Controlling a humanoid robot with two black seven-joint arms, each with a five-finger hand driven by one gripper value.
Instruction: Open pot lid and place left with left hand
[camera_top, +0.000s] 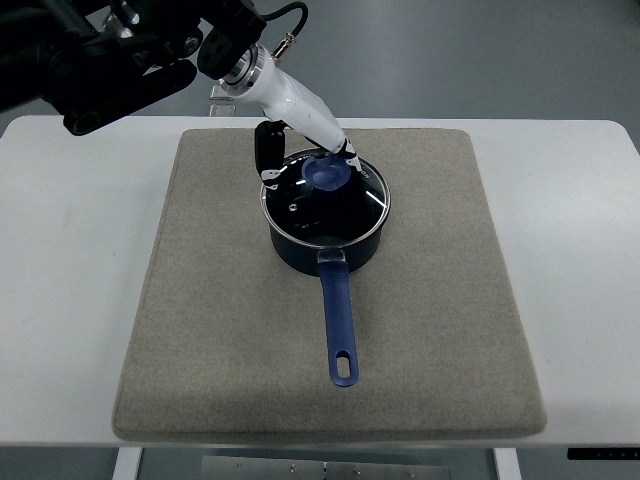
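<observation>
A dark blue saucepan (300, 255) stands in the middle of the grey mat, its long blue handle (341, 330) pointing toward the near edge. A glass lid (350, 205) with a blue knob (325, 175) sits on it. My left hand (311, 172) reaches in from the upper left on a white forearm and hovers at the lid's far side. Its black thumb (268, 155) hangs by the lid's left rim, and the other fingers (348, 155) sit just right of the knob. The fingers are spread and hold nothing; the knob shows between them.
The grey mat (200, 330) covers most of a white table (60, 300). Bare mat lies to the left and right of the pot. Black arm parts (110, 60) fill the upper left corner.
</observation>
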